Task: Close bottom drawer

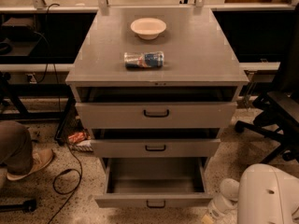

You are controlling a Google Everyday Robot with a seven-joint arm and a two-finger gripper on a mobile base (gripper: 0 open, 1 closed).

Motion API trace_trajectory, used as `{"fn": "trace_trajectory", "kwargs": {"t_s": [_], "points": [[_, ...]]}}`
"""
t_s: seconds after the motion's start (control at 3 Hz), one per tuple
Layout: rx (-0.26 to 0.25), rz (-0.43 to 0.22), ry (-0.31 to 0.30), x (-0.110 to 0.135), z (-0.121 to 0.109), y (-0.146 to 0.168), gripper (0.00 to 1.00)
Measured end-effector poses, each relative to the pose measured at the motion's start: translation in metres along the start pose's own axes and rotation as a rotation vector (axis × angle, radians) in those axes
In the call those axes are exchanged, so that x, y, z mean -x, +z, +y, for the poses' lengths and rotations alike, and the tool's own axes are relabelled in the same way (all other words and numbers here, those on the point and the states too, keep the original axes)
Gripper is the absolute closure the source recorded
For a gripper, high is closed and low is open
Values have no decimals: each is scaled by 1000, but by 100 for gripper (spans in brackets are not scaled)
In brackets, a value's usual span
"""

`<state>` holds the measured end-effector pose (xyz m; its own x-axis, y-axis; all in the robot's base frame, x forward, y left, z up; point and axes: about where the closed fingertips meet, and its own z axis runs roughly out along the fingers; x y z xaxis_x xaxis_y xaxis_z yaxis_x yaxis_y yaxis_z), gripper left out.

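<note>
The bottom drawer (154,183) of the grey metal cabinet (159,76) is pulled partly out, and its deep grey tray is empty. Its front panel with the small black handle (155,204) sits a little above the lower edge of the camera view. The middle drawer (155,148) and the top drawer (156,114) each stand out a little. My white arm (268,195) fills the bottom right corner. My gripper (219,206) shows as a pale shape low on the floor side, just right of the bottom drawer's front corner, not touching it.
A white bowl (148,28) and a lying can (144,59) rest on the cabinet top. A person's leg and shoe (25,160) and a black cable (65,176) are on the floor to the left. A black chair base (273,120) stands to the right.
</note>
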<state>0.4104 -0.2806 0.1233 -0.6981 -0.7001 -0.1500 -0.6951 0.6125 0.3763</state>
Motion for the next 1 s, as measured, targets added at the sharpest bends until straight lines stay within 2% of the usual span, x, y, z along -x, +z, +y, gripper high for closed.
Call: {"fn": "trace_trajectory", "kwargs": {"t_s": [0.33,0.67,1.0], "points": [[0,0,0,0,0,0,100],[-13,-26,-25,-1,8,-4,100],[-46,-91,-87,-2,21,-17,100]]}}
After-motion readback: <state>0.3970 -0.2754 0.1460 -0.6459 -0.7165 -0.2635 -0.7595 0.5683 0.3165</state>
